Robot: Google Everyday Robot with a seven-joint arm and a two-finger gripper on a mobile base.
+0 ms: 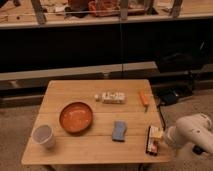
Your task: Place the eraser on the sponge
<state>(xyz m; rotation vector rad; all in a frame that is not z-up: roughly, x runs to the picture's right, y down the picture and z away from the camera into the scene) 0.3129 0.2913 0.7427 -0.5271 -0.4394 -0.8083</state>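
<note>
Eraser (152, 142): front right corner of table (95, 148), apart from sponge (119, 130)
Gripper (159, 133): over eraser; grip cannot be told

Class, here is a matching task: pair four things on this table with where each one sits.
Things: 1 eraser; 2 sponge; 3 orange bowl; 4 white bottle.
Places: A far side, centre; B right front corner, at the gripper; C left of centre; D front, between bowl and eraser.
Pairs: 1-B, 2-D, 3-C, 4-A.
</note>
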